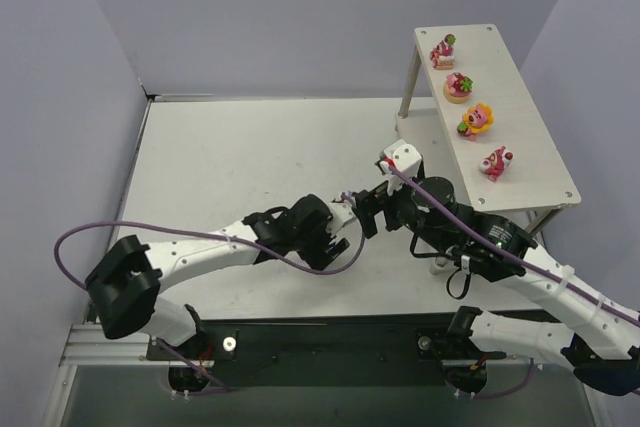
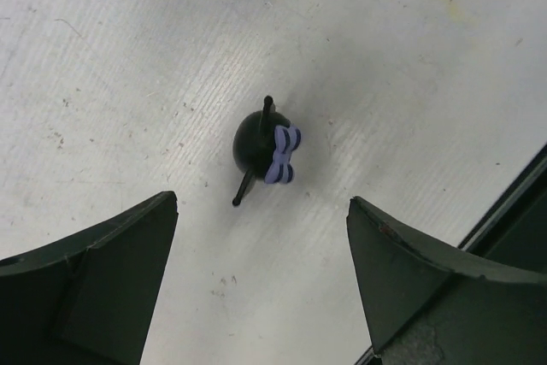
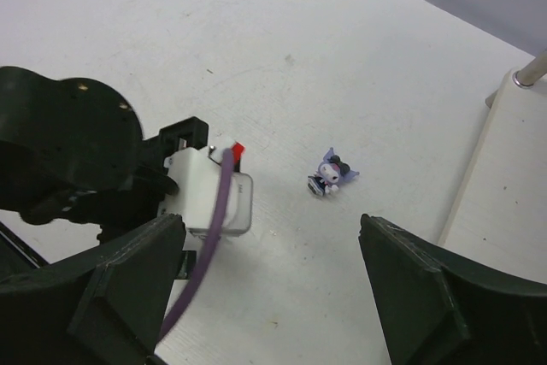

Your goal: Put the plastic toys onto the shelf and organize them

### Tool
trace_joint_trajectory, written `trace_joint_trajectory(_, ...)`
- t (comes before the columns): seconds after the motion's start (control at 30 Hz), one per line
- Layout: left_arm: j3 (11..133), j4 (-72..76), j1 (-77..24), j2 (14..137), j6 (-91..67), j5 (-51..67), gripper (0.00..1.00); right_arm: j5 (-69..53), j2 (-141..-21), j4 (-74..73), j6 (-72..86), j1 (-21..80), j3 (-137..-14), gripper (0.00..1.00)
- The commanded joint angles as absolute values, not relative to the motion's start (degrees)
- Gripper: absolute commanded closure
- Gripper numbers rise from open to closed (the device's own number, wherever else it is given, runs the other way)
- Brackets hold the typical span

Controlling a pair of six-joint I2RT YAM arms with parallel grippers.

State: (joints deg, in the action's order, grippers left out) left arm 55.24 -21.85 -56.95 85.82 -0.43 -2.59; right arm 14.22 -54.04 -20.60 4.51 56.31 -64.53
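Overhead view of a white tabletop (image 1: 230,157) with two robot arms meeting at its centre. At far right stands an off-white two-tier shelf (image 1: 520,117), its long top board running from far left to near right. Four bright plastic toys sit in a row along that board, well apart. Farthest is a pink cake-like toy (image 1: 443,48), then a round orange-and-red toy (image 1: 458,87), a yellow flower-like toy (image 1: 477,119) and, nearest, a pink-and-white toy (image 1: 495,162).

Left wrist view: the left gripper (image 2: 263,203) hangs above the table, fingers spread wide, holding nothing. Just beyond them lies a black round toy with a lilac bow (image 2: 261,144), touching neither finger. Two thin black spikes mark its long axis, upper right to lower left; the bow faces right.

Right wrist view: the right gripper (image 3: 272,221) is also spread wide and empty. Beyond it a small dark purple toy with a white face (image 3: 332,174) rests on the table, near the shelf's lower board. To its left is a white camera box (image 3: 209,194) with a purple cable (image 3: 205,245), on the black left arm. Whether both wrist views show the same toy cannot be told. Overhead, the joined wrists cover the table beneath them
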Motion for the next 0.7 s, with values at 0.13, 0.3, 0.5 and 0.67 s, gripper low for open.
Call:
trace_joint_trajectory(0.13, 48.08, -20.46, -55.64, 67.96, -10.89, -5.79, 0.09, 0.55, -56.33, -21.18, 5.45, 49.22, -70.31, 0.13)
trace_joint_trajectory(0.3, 43.96, -25.74, -52.83, 57.41, -22.55, -9.92, 0.11, -16.48, -61.08, -23.02, -5.85, 48.78, -69.27, 0.11)
trace_joint_trajectory(0.5, 42.45, -34.09, -47.9, 44.31, -30.75, -12.74, 0.11, -21.62, -68.63, -22.77, -17.92, 49.57, -64.78, 0.05)
trace_joint_trajectory(0.67, 46.4, -40.86, -46.67, 38.07, -31.46, -14.06, 0.12, -24.34, -78.81, -21.89, -25.3, 49.3, -64.51, 0.06)
